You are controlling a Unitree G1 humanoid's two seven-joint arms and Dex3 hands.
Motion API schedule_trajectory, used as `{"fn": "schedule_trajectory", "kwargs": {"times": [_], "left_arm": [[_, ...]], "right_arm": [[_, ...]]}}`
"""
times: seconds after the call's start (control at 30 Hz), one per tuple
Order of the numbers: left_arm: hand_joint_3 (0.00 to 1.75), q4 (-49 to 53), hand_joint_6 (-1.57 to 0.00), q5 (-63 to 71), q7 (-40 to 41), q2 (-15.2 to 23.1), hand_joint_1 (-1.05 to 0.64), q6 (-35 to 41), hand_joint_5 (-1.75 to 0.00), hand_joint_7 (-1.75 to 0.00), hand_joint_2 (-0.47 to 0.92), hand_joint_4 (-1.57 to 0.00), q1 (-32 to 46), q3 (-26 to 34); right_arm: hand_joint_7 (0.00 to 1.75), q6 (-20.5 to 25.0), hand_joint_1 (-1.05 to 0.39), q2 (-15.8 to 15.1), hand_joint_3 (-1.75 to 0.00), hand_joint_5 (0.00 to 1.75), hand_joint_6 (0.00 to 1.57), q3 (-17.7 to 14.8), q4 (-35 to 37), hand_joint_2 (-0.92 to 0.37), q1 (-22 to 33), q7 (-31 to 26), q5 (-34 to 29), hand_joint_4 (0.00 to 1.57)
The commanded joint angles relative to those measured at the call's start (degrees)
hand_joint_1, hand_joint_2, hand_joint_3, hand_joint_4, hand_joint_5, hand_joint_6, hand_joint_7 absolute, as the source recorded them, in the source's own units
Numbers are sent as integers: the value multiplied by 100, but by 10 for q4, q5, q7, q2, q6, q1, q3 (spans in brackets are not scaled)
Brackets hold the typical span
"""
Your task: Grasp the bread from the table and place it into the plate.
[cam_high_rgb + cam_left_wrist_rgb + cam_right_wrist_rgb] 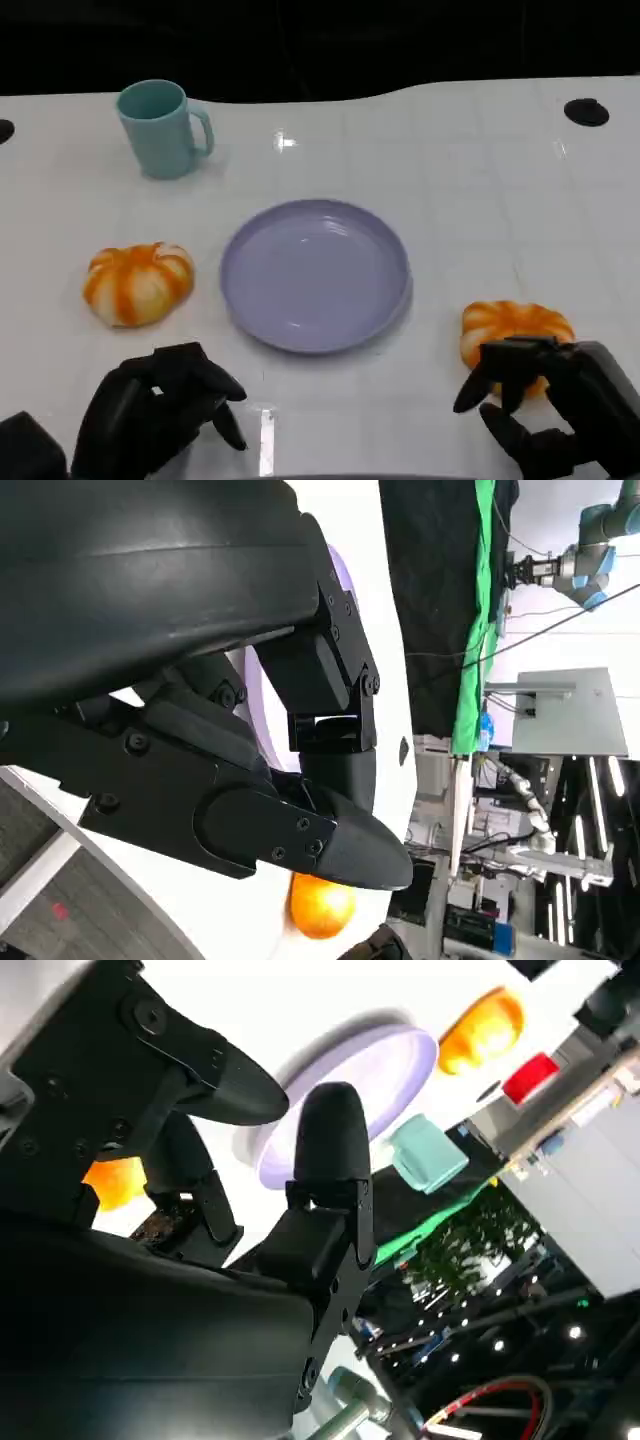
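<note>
While round lilac plastic plate sits between orange-white striped bread rolls, teal handled mug is caught by right wrist view; left hand curled, nothing held; right hand fingers mostly curled over right roll, grip cannot be told.

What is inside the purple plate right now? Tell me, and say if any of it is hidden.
Nothing lies in the plate: its purple bottom is bare and fully visible in the head view. Both breads sit on the table, one to its left, one to its right, partly covered by the right hand.
</note>
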Motion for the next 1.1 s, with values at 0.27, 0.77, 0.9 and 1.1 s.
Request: {"fn": "schedule_trajectory", "kwargs": {"times": [0.27,0.77,0.9,1.1], "left_arm": [[10,2,-110,2,3,8,-90,-5,-130,-85,92,-107,-3,4],[11,2,-110,1,3,7,-89,-6,-131,-87,92,-107,-4,4],[11,0,-110,-2,1,7,-89,-3,-131,-87,92,-107,-3,5],[11,-3,-110,-2,2,7,-89,-1,-131,-87,92,-107,-1,4]], "right_arm": [[41,51,-31,-15,-51,86,59,-19,-74,-66,21,50,30,56],[10,211,-40,-65,-1,56,42,-39,-250,-79,60,96,-85,9],[4,260,-39,-73,0,50,34,-35,-292,-78,70,134,-93,1],[1,334,-42,-86,0,39,30,-22,-354,-74,77,183,-163,0]]}}
